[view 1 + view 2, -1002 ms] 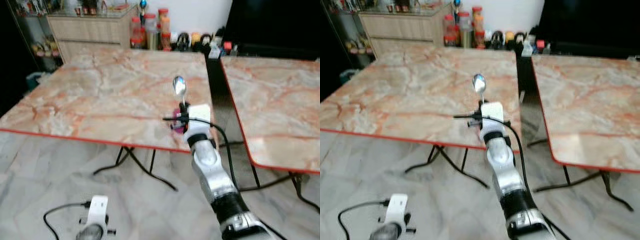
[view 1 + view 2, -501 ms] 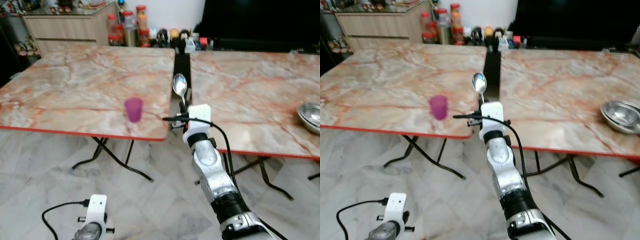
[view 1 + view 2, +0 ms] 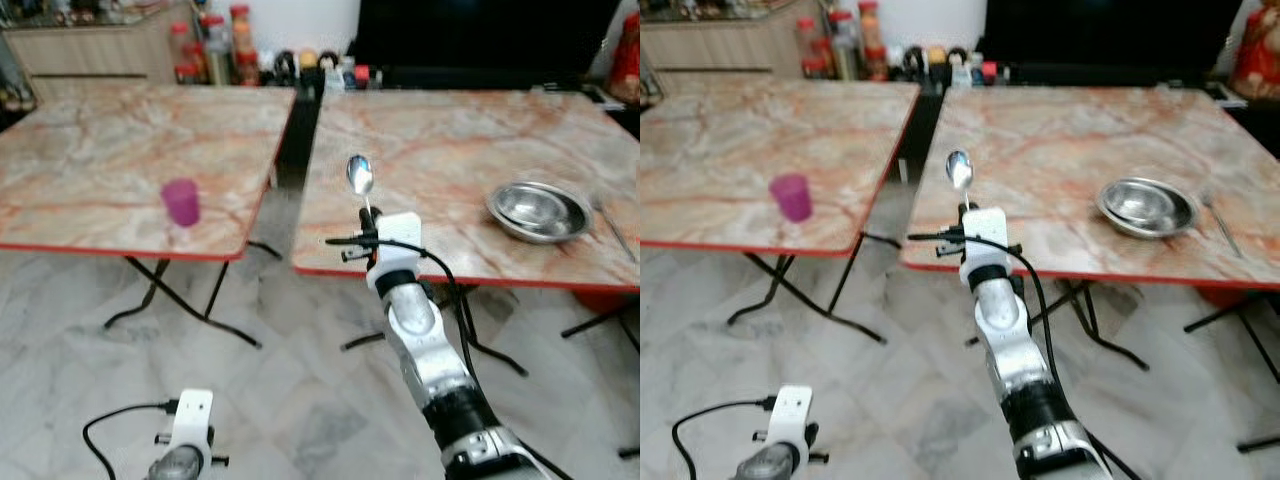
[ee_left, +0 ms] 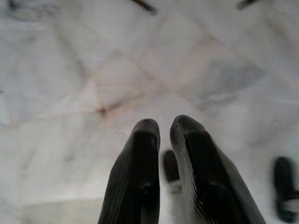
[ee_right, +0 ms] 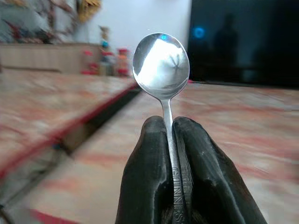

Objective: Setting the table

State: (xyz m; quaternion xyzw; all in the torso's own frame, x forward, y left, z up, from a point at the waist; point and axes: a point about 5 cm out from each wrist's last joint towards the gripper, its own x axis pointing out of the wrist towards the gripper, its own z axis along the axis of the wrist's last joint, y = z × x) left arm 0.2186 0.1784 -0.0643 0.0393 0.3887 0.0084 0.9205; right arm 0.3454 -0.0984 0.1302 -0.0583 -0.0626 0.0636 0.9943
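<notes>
One spoon clamped upright in right claw, short of the steel bowl; judged carrying step, next placement beside bowl; left claw closed, idle.

We see our right pincer raised at the near edge of the right tabletop, marble bare before it; a steel bowl stands well to its right; a dark gap splits off the left tabletop, where a purple cup stands near the front edge; jars crowd behind.
</notes>
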